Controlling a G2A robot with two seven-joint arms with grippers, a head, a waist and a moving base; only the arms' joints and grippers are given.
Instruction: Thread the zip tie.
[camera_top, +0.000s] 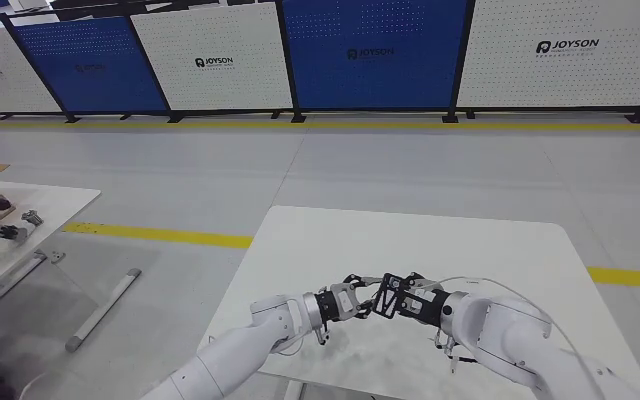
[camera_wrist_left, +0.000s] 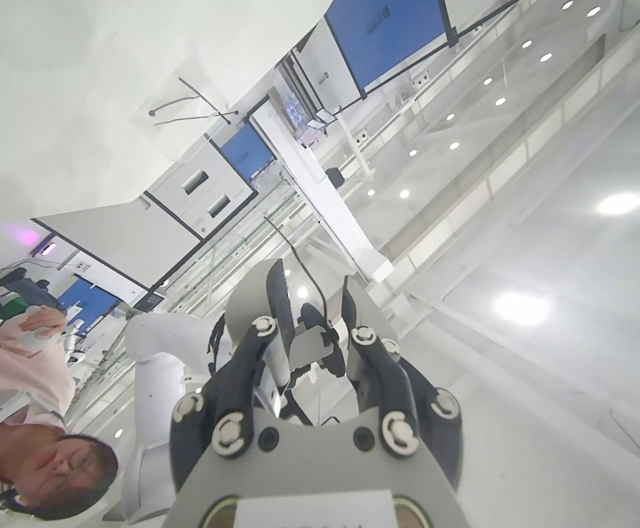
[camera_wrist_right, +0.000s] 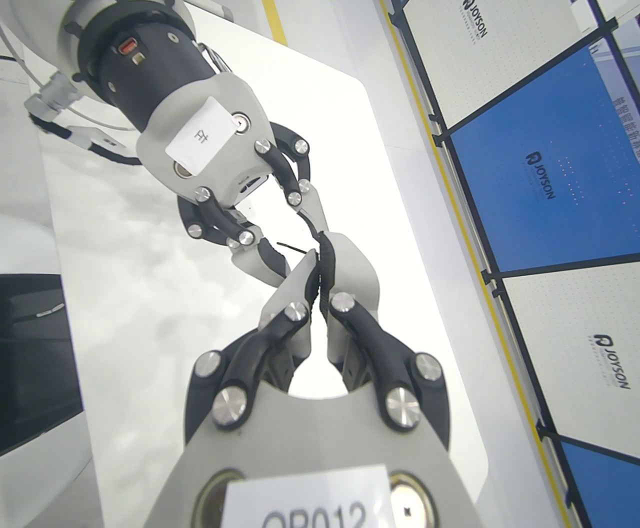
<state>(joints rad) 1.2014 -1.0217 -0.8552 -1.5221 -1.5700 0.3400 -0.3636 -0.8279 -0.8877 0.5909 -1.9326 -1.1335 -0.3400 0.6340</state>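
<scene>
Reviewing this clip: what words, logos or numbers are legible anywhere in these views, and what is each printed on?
"JOYSON": logo word on the white and blue perforated partition panels.
"左": on the white sticker stuck to the grey housing of the left claw.
"OP012": on the white label at the base of the right claw; its lower half is cut off.
Small characters on one blue panel: too blurred to read.

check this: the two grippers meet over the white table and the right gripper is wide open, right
No: the right gripper is shut on the zip tie, not wide open, as the right wrist view shows. It does meet the left gripper over the white table.
</scene>
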